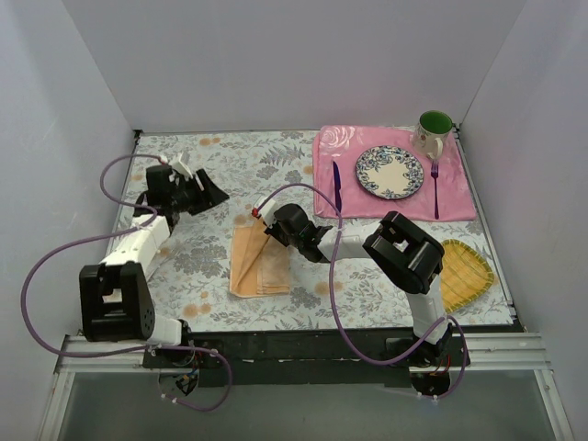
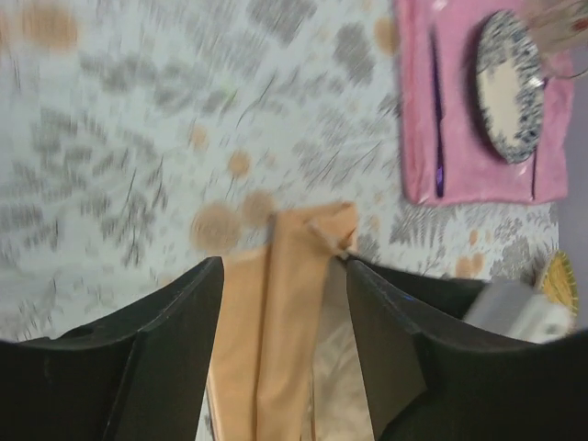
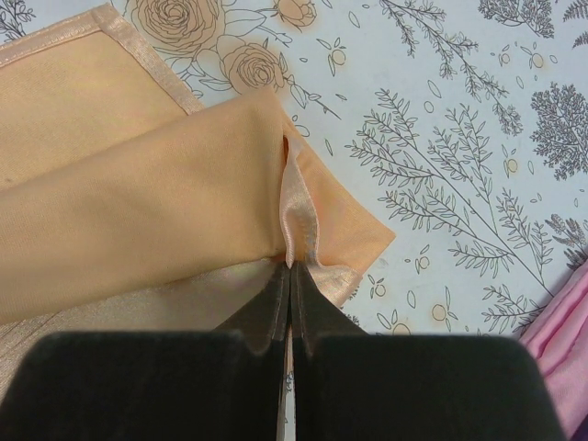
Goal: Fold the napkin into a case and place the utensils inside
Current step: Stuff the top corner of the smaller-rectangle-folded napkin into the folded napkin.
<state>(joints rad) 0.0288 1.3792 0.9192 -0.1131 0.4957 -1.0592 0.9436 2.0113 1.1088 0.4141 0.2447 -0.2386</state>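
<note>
The right gripper (image 3: pixel 289 276) is pinched together on a raised fold at the corner of the partly folded peach napkin (image 3: pixel 138 202), which lies on the flowered table (image 1: pixel 230 156) near the arm bases. The left gripper (image 2: pixel 285 266) hangs above the table to the napkin's left, its jaws apart and empty. The purple knife (image 1: pixel 337 186) and fork (image 1: pixel 435 188) lie well apart from the napkin on the pink placemat (image 1: pixel 459 202), one on each side of the plate (image 1: pixel 390 172).

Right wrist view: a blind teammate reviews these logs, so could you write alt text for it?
The right gripper, shut, pinches a raised fold at the edge of the partly folded peach napkin, which lies on a floral tablecloth. A corner of a pink placemat shows at lower right.
</note>
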